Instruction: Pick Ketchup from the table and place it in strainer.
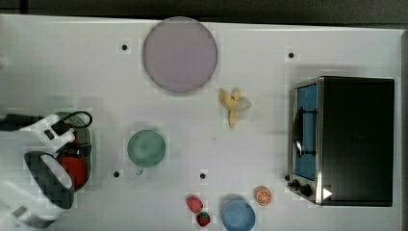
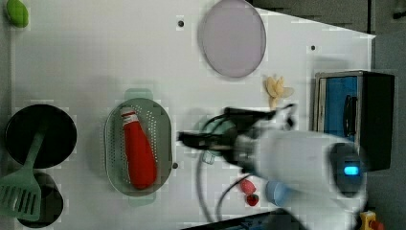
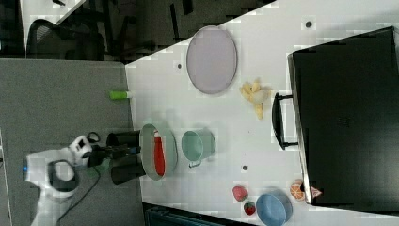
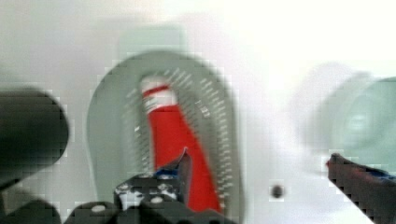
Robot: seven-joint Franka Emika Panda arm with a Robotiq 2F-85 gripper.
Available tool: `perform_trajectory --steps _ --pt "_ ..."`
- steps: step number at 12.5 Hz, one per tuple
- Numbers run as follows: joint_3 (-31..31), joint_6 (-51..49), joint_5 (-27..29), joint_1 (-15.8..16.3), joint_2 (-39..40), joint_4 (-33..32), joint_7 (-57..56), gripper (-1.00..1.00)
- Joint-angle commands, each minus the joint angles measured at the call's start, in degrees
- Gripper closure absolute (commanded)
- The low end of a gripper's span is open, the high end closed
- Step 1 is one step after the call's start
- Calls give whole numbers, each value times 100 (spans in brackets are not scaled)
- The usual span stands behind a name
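The red Ketchup bottle (image 2: 139,153) lies flat inside the pale mint-green strainer (image 2: 163,125), its white cap towards the left view's top. The wrist view shows the Ketchup (image 4: 180,140) on the strainer's (image 4: 107,130) dotted bottom. My gripper (image 4: 259,161) is open above it with nothing between the fingers; one finger overlaps the bottle in the picture. In the left view the gripper (image 2: 187,139) hangs just off the strainer's right rim. In the top view the arm covers most of the strainer (image 1: 89,144), and a part of the Ketchup (image 1: 75,168) shows.
A round green cup (image 1: 146,148) stands close to the strainer. Further off are a grey-lilac plate (image 1: 179,54), a banana (image 1: 233,103), a toaster oven (image 1: 356,139), a blue bowl (image 1: 238,215) and small fruits (image 1: 194,203). Black pots (image 2: 40,134) with a green spatula (image 2: 19,191) stand beside the strainer.
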Motion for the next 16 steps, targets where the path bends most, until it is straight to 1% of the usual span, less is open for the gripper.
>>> perform_trajectory --steps 1,3,5,8,11,13,16 --pt "-278 -1038 339 -610 -504 405 293 -100" --pt "-685 -1553 583 -863 -895 582 277 -100" --pt "-1250 -1790 617 -1029 -1217 656 208 -100" --pt "-2185 -1821 617 -1096 -1561 670 146 -100" --pt "-2865 -2120 616 -1101 -1728 691 146 -100" --pt "-3114 -2353 615 -1102 -1734 774 146 -100" --pt "-3143 -2468 612 -1098 -1682 1057 146 -100"
